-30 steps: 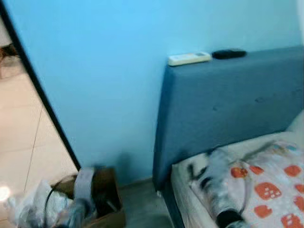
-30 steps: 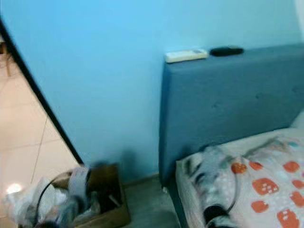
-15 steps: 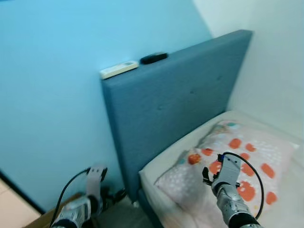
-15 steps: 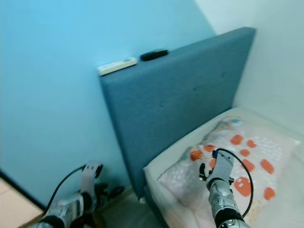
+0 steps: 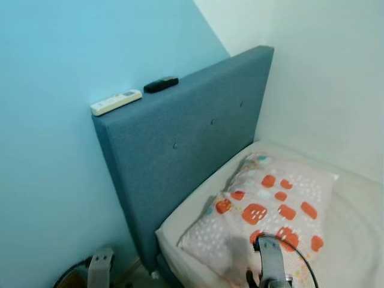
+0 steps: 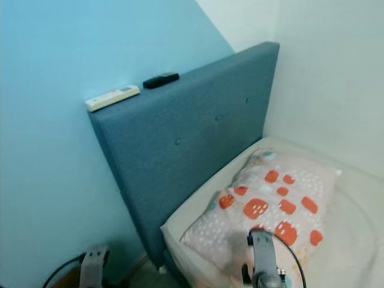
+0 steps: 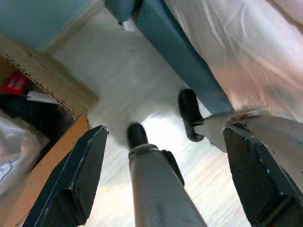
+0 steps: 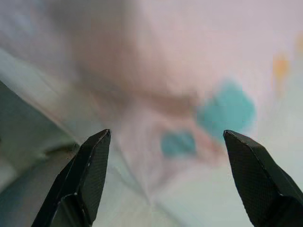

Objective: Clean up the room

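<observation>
the right arm (image 5: 273, 267) rises from the six o'clock edge of the head view, wrist upright over the near end of the pillow (image 5: 267, 207). the right gripper (image 8: 165, 184) has its fingers (image 8: 87, 177) spread wide, holding nothing; blurred pale fabric with teal spots lies between them, close below. the left arm (image 5: 100, 269) hangs low at seven o'clock beside the bed. the left gripper (image 7: 163, 175) is likewise released, pointing down at pale floor (image 7: 118, 80), with a cardboard box (image 7: 47, 90) at its nine o'clock. the pillow, white with orange-red patches and small dots, lies on the mattress (image 5: 360, 228) against the blue upholstered headboard (image 5: 186, 144). on the headboard's top edge, at eleven o'clock, rest a white remote (image 5: 116, 101) and a black remote (image 5: 161, 84), just beside each other.
</observation>
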You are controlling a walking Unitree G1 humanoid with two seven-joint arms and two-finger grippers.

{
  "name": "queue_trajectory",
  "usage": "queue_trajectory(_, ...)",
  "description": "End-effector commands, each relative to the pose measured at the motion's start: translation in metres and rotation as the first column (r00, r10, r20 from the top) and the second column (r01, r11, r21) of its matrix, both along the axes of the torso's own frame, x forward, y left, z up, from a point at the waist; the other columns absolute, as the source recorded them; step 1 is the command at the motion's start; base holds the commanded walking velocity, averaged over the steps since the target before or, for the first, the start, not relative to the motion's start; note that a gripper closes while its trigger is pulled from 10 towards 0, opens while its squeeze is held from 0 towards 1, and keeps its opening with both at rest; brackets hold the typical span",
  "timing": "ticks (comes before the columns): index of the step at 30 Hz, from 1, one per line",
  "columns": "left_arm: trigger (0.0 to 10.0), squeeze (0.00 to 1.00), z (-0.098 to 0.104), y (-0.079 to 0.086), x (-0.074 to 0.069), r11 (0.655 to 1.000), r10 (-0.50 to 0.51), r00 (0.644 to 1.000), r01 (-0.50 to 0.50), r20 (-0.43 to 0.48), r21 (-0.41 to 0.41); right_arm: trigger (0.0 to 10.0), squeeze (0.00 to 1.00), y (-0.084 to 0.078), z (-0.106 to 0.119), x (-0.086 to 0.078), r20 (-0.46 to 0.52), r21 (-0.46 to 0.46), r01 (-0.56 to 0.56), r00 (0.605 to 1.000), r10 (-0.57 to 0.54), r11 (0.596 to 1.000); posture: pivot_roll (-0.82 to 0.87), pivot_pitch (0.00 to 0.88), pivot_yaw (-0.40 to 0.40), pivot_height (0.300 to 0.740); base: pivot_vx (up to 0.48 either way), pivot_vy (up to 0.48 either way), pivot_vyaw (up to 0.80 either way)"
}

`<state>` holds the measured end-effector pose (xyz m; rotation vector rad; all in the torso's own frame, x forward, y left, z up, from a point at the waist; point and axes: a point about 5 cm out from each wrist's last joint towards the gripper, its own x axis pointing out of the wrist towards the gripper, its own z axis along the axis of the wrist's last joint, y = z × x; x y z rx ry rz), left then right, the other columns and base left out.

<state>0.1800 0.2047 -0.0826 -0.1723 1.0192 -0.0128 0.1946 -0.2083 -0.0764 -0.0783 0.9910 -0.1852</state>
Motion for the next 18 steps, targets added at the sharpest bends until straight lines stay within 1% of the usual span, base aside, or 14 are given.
queue_trajectory(1,10.0,0.00,-0.004,0.006,-0.010,0.999,0.023,0.999,-0.022,-0.038,0.028,10.0,0.00,0.006,-0.005,-0.008,-0.030,0.018,-0.018,0.999,0.019,1.000,0.00,0.000,0.000,0.740,-0.480,0.000,0.00)
queue_trajectory(2,10.0,0.00,-0.004,0.006,-0.010,0.999,0.023,0.999,-0.022,-0.038,0.028,10.0,0.00,0.006,-0.005,-0.008,-0.030,0.018,-0.018,0.999,0.019,1.000,0.00,0.000,0.000,0.740,-0.480,0.000,0.00)
queue_trajectory(4,10.0,0.00,-0.004,0.007,-0.011,0.999,0.009,0.999,-0.007,-0.040,0.050,10.0,0.00,0.005,-0.006,-0.011,-0.032,0.027,-0.015,0.999,0.016,1.000,0.00,0.000,0.001,0.740,0.000,0.000,0.00)
queue_trajectory(7,10.0,0.00,-0.004,0.006,-0.010,0.998,0.000,0.999,0.002,-0.038,0.060,10.0,0.00,0.005,-0.007,-0.013,-0.043,0.027,-0.027,0.999,0.028,0.999,0.00,0.000,0.000,0.740,0.000,0.000,0.00)
queue_trajectory(12,10.0,0.00,-0.003,0.002,-0.006,0.997,-0.030,0.999,0.032,-0.027,0.072,10.0,0.00,0.006,-0.011,-0.019,-0.071,0.026,-0.042,0.997,0.044,0.999,0.00,0.000,-0.010,0.740,0.000,0.000,-0.69)
queue_trajectory(15,10.0,0.00,-0.003,-0.003,-0.004,0.996,-0.053,0.998,0.054,-0.018,0.073,10.0,0.00,0.005,-0.011,-0.020,-0.067,0.035,-0.015,0.998,0.018,0.999,-0.01,0.000,-0.012,0.740,0.000,0.000,-0.69)
queue_trajectory(18,10.0,0.00,-0.003,-0.004,-0.004,0.996,-0.059,0.998,0.060,-0.016,0.071,10.0,0.00,0.005,-0.011,-0.019,-0.063,0.035,-0.010,0.998,0.012,0.999,-0.01,0.000,-0.014,0.740,0.000,0.000,-0.69)
